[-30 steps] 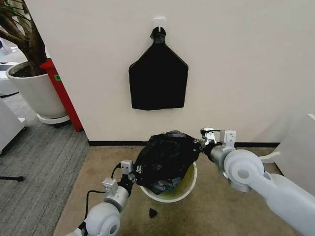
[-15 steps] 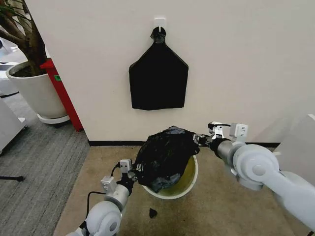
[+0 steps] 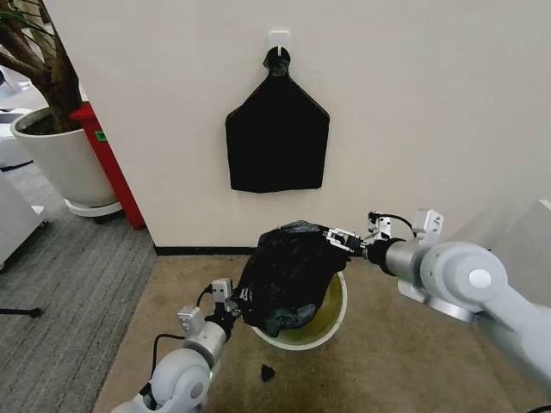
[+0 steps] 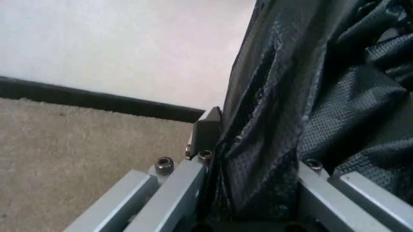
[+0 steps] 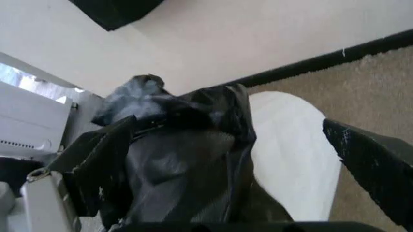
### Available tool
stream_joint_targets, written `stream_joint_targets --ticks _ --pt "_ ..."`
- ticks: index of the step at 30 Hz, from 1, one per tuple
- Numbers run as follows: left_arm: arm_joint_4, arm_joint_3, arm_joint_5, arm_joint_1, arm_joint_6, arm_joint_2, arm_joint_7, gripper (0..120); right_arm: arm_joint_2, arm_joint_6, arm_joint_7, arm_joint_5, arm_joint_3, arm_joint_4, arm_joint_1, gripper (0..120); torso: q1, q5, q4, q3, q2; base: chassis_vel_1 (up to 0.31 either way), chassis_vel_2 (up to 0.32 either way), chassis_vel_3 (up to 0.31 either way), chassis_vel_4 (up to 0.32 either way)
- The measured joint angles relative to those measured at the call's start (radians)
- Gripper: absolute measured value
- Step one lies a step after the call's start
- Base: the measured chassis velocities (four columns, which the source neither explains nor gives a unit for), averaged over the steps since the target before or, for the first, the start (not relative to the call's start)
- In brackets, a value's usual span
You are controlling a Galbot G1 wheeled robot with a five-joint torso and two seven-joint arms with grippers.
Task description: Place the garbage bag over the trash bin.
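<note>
At the far left a white plant pot (image 3: 53, 159) stands on the floor, well away from the work. Low on the left, the left gripper (image 3: 229, 303) is clenched on the near left edge of the garbage bag (image 3: 288, 275); its wrist view shows the black film pinched between the two metal fingers (image 4: 174, 193). The bag sits bunched over the left and middle of the trash bin (image 3: 331, 323), draped across its mouth, with the right part of the pale rim bare. On the wall above hangs a flat black bundle (image 3: 277, 138). On the right, the right gripper (image 3: 343, 240) reaches to the bag's upper right edge, fingers spread, with film lying against one finger and nothing pinched.

The bag looks very light, soft and slippery, likely to slide or tear if tugged hard. The best hold seems to be its open hem, pinched at opposite sides and stretched past the rolled rim.
</note>
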Motion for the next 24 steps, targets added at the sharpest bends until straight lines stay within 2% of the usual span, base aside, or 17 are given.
stream_joint_targets --ticks 4,10,13,18,24 --pt "0.01 0.001 -0.027 -0.022 0.006 -0.008 -0.048 1 -0.011 0.016 0.007 -0.07 0.027 0.075 -0.035 100 0.0 0.0 0.0 0.0 0.0 0.0 0.0 0.0 0.0" --pt "0.021 0.012 -0.06 -0.077 0.012 -0.01 -0.093 1 -0.024 0.082 0.017 -0.076 0.081 0.214 -0.096 100 0.0 -0.0004 -0.0002 0.0 0.0 0.0 0.0 0.0 0.0" --pt "0.024 0.02 -0.075 -0.113 0.018 -0.012 -0.106 1 -0.011 0.111 0.025 -0.085 0.059 0.244 -0.111 100 0.0 -0.0001 -0.0001 0.0 0.0 0.0 0.0 0.0 0.0" --pt "0.048 0.045 -0.096 -0.239 0.025 -0.018 -0.122 1 0.068 0.143 0.051 -0.098 -0.021 0.256 -0.154 100 0.0 0.0003 -0.0003 0.0 0.0 0.0 0.0 0.0 0.0" --pt "0.052 0.064 -0.11 -0.304 0.029 -0.009 -0.126 1 0.098 0.153 0.059 -0.102 -0.039 0.249 -0.157 100 0.0 0.0001 -0.0003 0.0 0.0 0.0 0.0 0.0 0.0"
